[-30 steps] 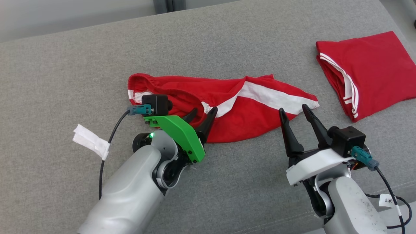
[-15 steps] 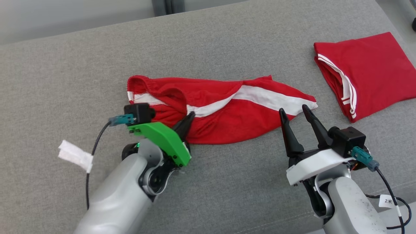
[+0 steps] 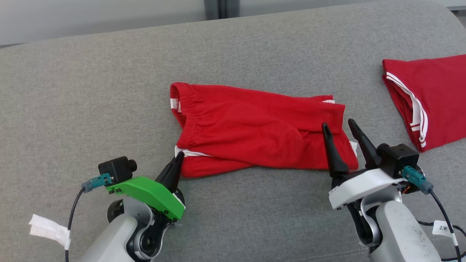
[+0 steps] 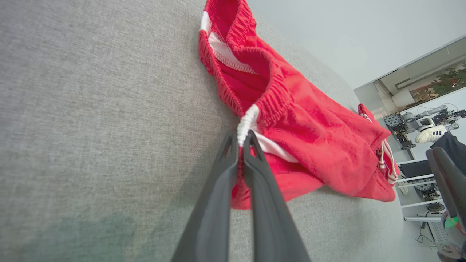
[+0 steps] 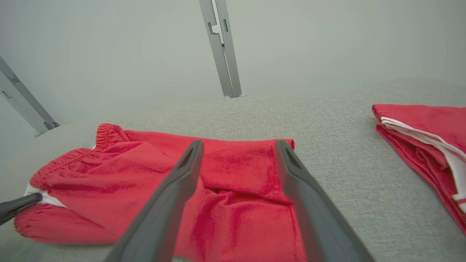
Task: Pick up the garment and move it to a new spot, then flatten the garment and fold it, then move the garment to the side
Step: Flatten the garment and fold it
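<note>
The garment (image 3: 255, 127), a pair of red shorts with white side stripes, is lying roughly flat in the middle of the grey cushion (image 3: 109, 91). Its elastic waistband is facing the robot's left and its leg hems are pointing to the right. In the left wrist view the garment (image 4: 309, 134) is showing a gathered waistband that is gaping open slightly, with the white stripe running down to its near corner.

The left gripper (image 3: 178, 157) is sitting at that near-left corner, jaws pressed together and pinching the white stripe at the end of the waistband. The left wrist view shows the left gripper (image 4: 238, 136) with the white fabric bunching up between its two dark fingertips. A green bracket (image 3: 149, 191) is covering that wrist.

The right gripper (image 3: 338, 123) is hanging over the near-right corner of the garment, by the leg hem, with its jaws spread wide and nothing between them. In its own wrist view the right gripper (image 5: 239, 145) is framing the red cloth (image 5: 153, 171); whether the fingers are touching the fabric cannot be told.

Well apart to the right, a folded red garment (image 3: 433, 98) with white trim is resting on the same cushion, also visible in the right wrist view (image 5: 429, 123).
</note>
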{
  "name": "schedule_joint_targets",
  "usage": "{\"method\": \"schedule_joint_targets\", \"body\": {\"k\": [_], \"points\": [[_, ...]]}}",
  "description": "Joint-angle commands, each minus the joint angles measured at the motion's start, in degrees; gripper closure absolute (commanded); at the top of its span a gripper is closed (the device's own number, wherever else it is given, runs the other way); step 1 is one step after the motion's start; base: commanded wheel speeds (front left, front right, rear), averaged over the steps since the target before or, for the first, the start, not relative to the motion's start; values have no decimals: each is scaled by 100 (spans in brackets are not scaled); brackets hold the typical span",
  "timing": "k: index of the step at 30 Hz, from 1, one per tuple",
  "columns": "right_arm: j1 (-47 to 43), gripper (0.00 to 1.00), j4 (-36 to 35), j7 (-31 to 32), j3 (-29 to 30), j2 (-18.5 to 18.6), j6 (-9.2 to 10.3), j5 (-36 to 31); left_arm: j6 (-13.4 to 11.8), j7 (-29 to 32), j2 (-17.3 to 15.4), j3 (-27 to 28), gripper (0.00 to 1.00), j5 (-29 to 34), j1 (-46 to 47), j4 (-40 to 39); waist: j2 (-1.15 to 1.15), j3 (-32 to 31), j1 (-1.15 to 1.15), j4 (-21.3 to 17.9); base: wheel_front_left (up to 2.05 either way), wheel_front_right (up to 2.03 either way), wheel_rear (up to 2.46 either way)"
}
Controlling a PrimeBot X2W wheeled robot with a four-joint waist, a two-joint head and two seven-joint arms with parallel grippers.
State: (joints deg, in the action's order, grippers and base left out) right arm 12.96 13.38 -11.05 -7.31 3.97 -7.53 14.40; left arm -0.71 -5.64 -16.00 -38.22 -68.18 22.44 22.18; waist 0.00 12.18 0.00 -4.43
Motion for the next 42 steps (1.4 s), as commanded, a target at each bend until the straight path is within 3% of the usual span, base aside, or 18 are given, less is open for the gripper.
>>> {"method": "schedule_joint_targets", "body": {"k": [1,3,4,12,18,29,36,42], "points": [[-86,0,-30,32,8,18,9,-35,-78,-53,-79,39,100,-42,-138,-63,0,-64,0,114,0,0,0],[-103,0,-43,57,-10,21,9,-42,-140,-83,-120,33,52,1,-225,-126,0,-100,0,153,0,0,0],[-114,0,-50,66,-9,27,9,-43,-171,-118,-129,43,0,3,-280,-154,0,-123,0,172,0,0,0],[-263,0,-116,164,45,84,9,-46,-134,-686,-256,304,0,51,-745,-347,0,-331,0,303,0,0,0],[-393,0,-196,230,128,124,9,-55,-39,-956,-316,869,0,762,-996,-656,0,-467,0,398,0,0,0],[-554,0,-256,346,191,165,9,-30,180,-953,299,2909,0,3922,-1779,-1646,0,-631,0,404,0,0,0],[-569,0,-192,637,241,169,9,0,538,-954,764,3533,0,4564,-2047,-1591,0,-621,0,390,0,0,0],[-427,0,-20,1665,588,124,9,67,730,-954,1000,3700,0,4741,-2005,-1500,0,-549,0,417,0,0,0]]}}
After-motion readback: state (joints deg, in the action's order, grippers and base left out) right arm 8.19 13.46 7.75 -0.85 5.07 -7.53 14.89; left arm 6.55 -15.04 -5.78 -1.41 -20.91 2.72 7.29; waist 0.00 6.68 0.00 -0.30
